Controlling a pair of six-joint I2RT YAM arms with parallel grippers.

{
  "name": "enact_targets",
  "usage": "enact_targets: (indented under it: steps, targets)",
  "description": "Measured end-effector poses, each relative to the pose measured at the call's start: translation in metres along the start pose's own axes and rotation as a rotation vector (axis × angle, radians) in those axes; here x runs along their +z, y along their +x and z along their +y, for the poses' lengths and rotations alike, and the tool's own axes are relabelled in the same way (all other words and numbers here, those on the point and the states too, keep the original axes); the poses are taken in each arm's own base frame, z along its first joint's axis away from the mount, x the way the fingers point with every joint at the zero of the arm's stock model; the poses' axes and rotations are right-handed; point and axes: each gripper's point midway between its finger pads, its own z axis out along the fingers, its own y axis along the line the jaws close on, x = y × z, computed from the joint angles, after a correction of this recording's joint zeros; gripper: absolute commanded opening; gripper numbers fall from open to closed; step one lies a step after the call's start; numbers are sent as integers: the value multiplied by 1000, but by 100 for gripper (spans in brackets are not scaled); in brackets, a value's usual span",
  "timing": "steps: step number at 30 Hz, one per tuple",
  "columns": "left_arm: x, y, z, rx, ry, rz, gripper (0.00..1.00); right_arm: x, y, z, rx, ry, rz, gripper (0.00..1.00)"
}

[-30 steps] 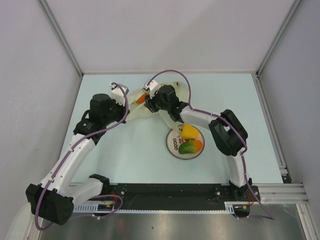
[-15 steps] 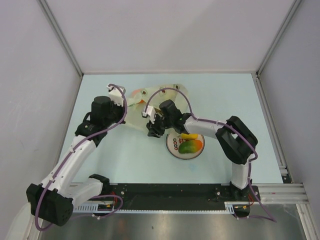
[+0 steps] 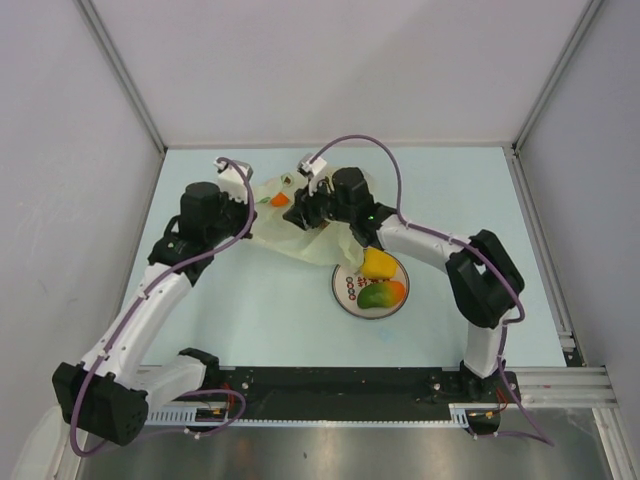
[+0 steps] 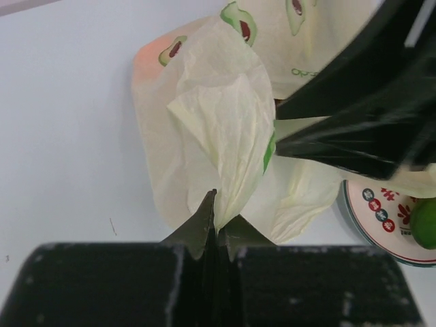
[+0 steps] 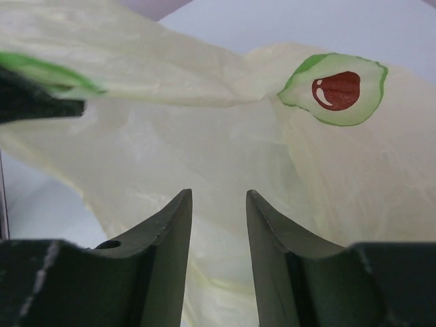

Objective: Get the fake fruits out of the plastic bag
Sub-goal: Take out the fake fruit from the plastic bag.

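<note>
The pale yellow plastic bag (image 3: 305,240) lies crumpled at the table's far middle. My left gripper (image 3: 255,203) is shut on a fold of the plastic bag (image 4: 218,122), pinched between its fingertips (image 4: 208,214). My right gripper (image 3: 298,215) is open and empty, its jaws apart just in front of the bag's wall (image 5: 170,136). An orange fruit (image 3: 280,199) shows at the bag between the two grippers. A yellow fruit (image 3: 377,263) and a green-red mango (image 3: 380,295) lie on the white plate (image 3: 345,288). The other fruits are hidden.
The plate stands just right of the bag and shows in the left wrist view (image 4: 378,208) with a green fruit (image 4: 424,221) on it. My right arm (image 4: 361,116) crosses over the bag. Grey walls enclose the table on three sides.
My right gripper dipped toward the plate's left edge, then came back up to the bag. The bag is now spread wider toward the plate. My left gripper has stayed on the bag.
</note>
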Motion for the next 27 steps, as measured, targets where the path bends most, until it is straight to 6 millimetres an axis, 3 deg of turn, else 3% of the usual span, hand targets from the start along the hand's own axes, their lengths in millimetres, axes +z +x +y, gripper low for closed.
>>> enact_targets:
  steps: [4,8,11,18,19,20,27]
  targets:
    - [-3,-10,-10,-11,53,-14,0,26,15,-18,93,95,18,43]
    - [-7,-15,-21,-27,111,-15,0,48,49,-46,201,217,67,57]
    - [-12,-15,-30,-31,160,-1,0,61,63,-68,257,295,80,65]
    - [-25,0,-55,-36,308,80,0,95,52,-110,343,413,-4,82]
    - [-27,3,-59,-39,329,92,0,99,50,-114,356,424,-16,86]
    - [-29,6,-62,-42,346,104,0,102,50,-117,365,434,-26,99]
    - [-36,20,-73,-66,414,179,0,119,70,-133,434,493,-36,100]
